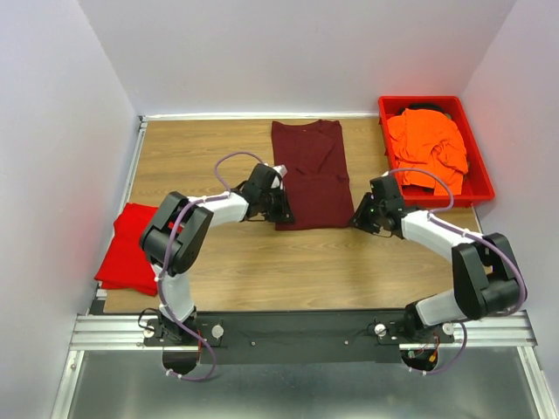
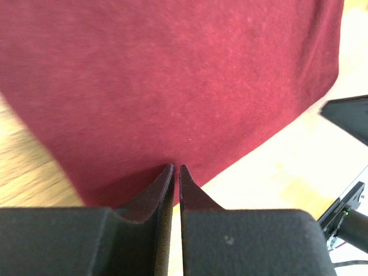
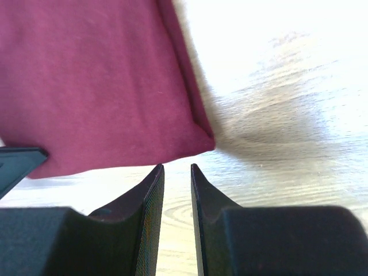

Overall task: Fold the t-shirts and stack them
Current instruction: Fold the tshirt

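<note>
Wood-grain table (image 1: pixel 236 262) bearing maroon t-shirt (image 1: pixel 310 170), folded lengthwise and lying flat at centre. At far right, red bin (image 1: pixel 479 175) holds crumpled orange t-shirt (image 1: pixel 428 144). At near left edge lies red t-shirt (image 1: pixel 129 249). The left gripper (image 2: pixel 177 168), at the maroon t-shirt's near left corner, has its fingers almost closed; whether they pinch cloth cannot be told. The right gripper (image 3: pixel 177 167), fingers parted and empty, is just short of the near right corner.
</note>
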